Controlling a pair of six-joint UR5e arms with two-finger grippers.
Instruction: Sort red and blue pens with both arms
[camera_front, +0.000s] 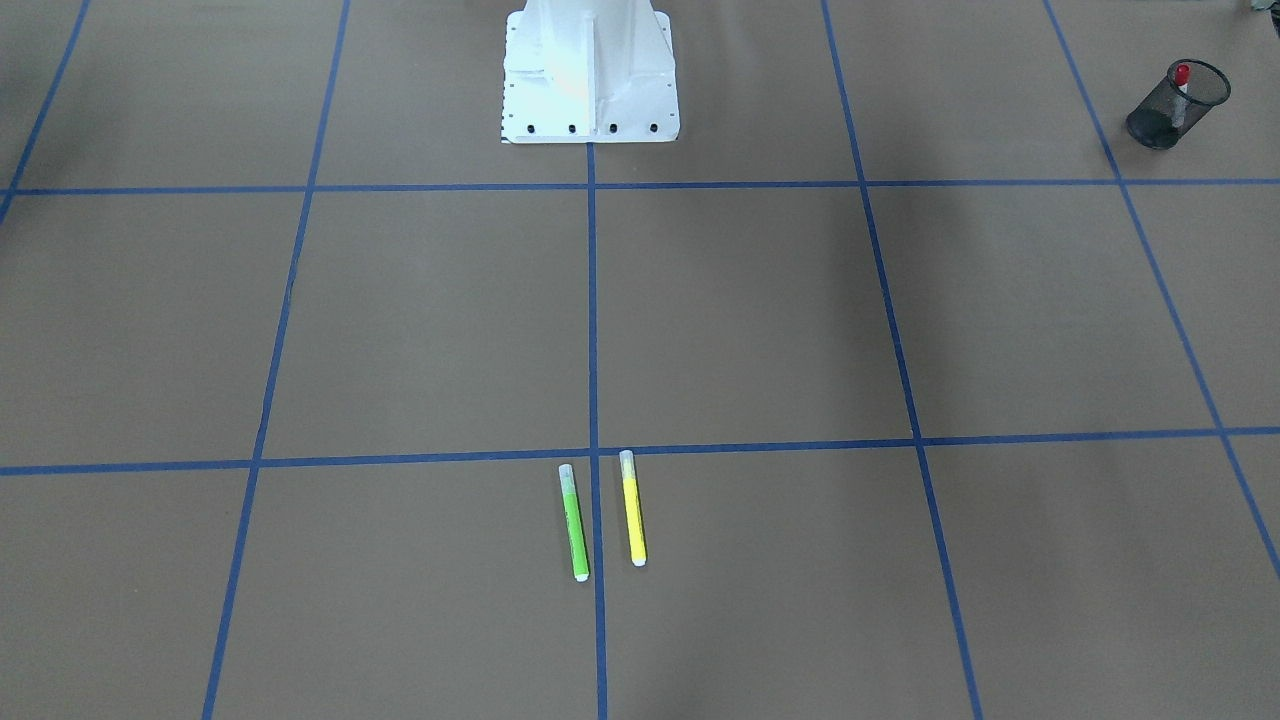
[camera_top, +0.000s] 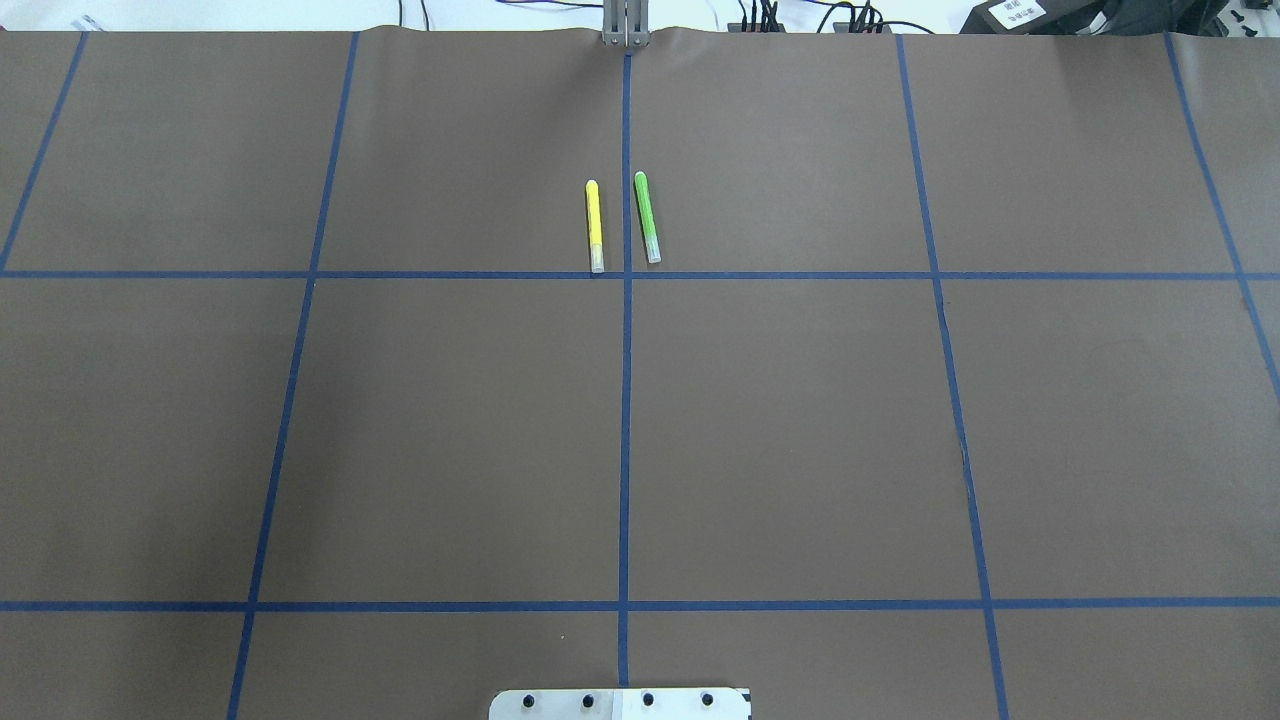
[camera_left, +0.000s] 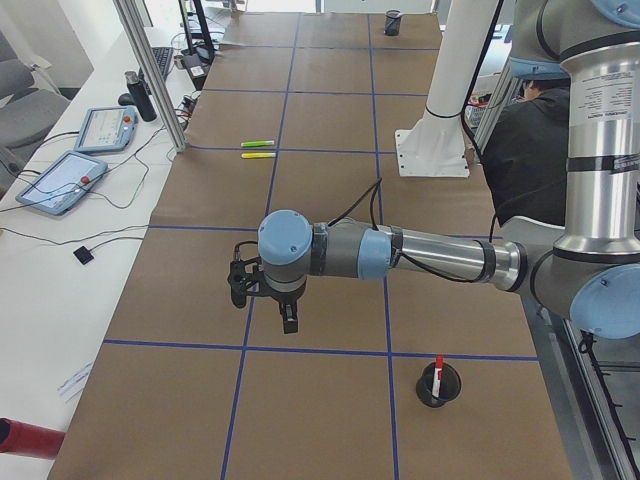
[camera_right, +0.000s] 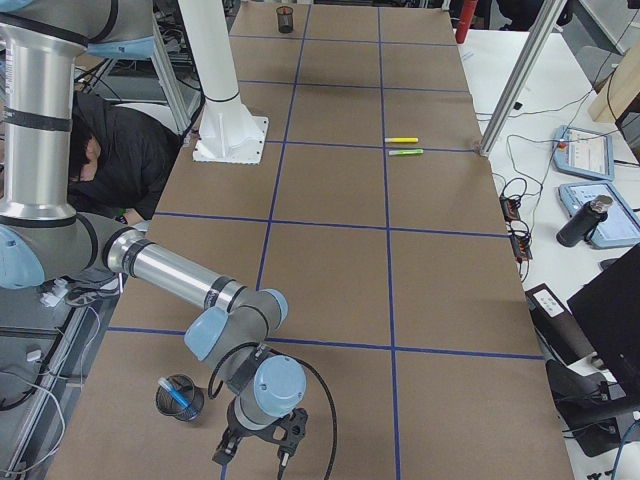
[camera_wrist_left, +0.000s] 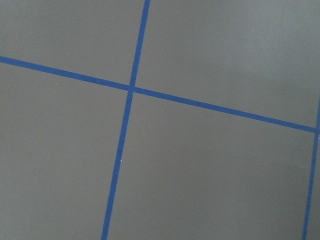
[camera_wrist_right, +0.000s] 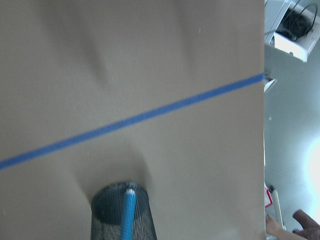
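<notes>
The left gripper (camera_left: 262, 295) hangs over the brown table (camera_left: 330, 120), in the middle of the left side view. It shows only in that side view, and its jaws are wide open. I see nothing in them. Its wrist view shows only bare table and blue tape lines (camera_wrist_left: 131, 89).

The red pen (camera_left: 438, 366) is down and to the right of this gripper in that picture. It stands in a black mesh cup (camera_left: 437, 386), red cap up, with its long way nearly straight up. In the front view the cup (camera_front: 1200, 100) sits far in the upper right corner.

The right gripper (camera_right: 262, 440) hangs at the bottom of the right side view. Its jaws are wide open too. The blue pen (camera_right: 178, 392) is just to its left in that picture, leaning in a second mesh cup (camera_right: 168, 404). In the right wrist view this cup (camera_wrist_right: 102, 220) sits at the bottom edge, left of the middle, with the blue pen (camera_wrist_right: 127, 215) poking up out of it.

Each arm is the near one to its own pen. Both pens are apart from the jaws.

The green marker (camera_front: 574, 522) and yellow marker (camera_front: 633, 507) lie flat side by side, well away from both grippers.

I think the sorting is done, since each pen is in a cup. The next move may just be lifting the arms clear without bumping the cups.
</notes>
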